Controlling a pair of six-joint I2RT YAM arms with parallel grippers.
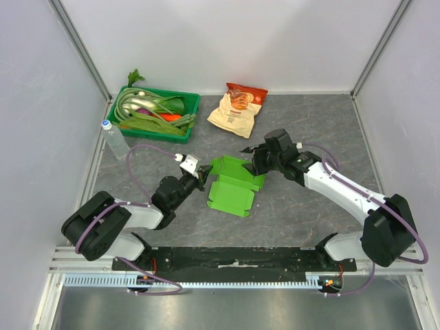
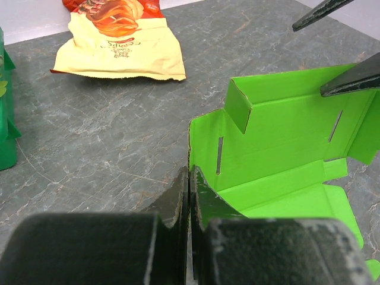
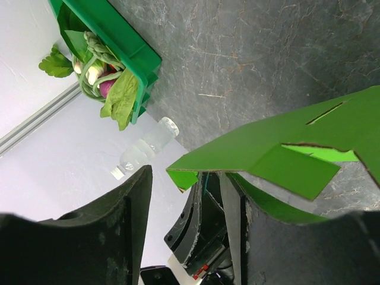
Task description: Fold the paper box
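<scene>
Bottle: a clear plastic bottle [image 1: 115, 140] stands upright at the table's left edge, just beside the tray.
Tray: a dark green tray [image 1: 152, 133] full of vegetables sits in the far left corner of the table.
My left gripper: my left gripper [image 1: 200, 176] is raised above the table at the box's left side. Its fingers [image 2: 178, 199] are pressed flat together, and the wrist view shows the box's left edge running into the seam between them, so I am pinching that edge.
Paper box: the lime-green paper box [image 1: 234, 185] is opened out around the middle of the table, between my two grippers. Its base is held up off the table. The left wall and the far panel [image 2: 285, 107] stand up, and a small tab is folded inward at the corner where they meet. Thin slots are cut into the panels.
Snack bag: a beige-and-red snack bag [image 1: 238, 106] lies flat near the far edge of the table, well apart from the box.
My right gripper: my right gripper [image 1: 251, 157] is at the box's far right corner with its jaws part-open. One fingertip [image 2: 347, 80] lies against the raised far panel and the other [image 2: 314, 15] is clear of it, beyond the box. From my right wrist, the panel's edge [image 3: 196, 163] pokes into the gap between the fingers, unclamped.
</scene>
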